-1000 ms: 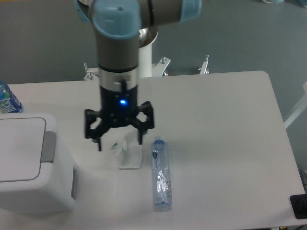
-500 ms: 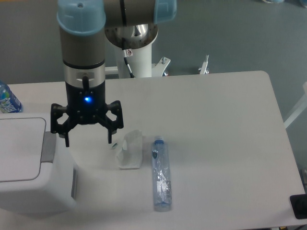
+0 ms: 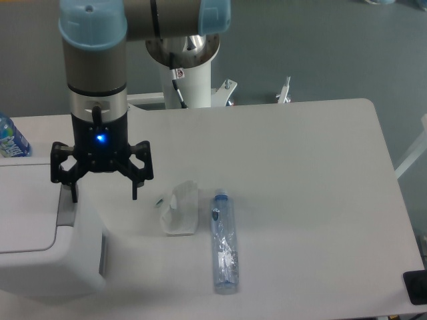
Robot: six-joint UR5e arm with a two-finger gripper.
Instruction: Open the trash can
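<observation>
I see the gripper (image 3: 103, 197) with its jaws spread wide, empty, over the right edge of the trash can (image 3: 40, 233), one fingertip above its grey push tab (image 3: 65, 208). The lid is shut. Right of the can lie a crumpled tissue (image 3: 181, 210) and a clear bottle (image 3: 224, 241).
</observation>
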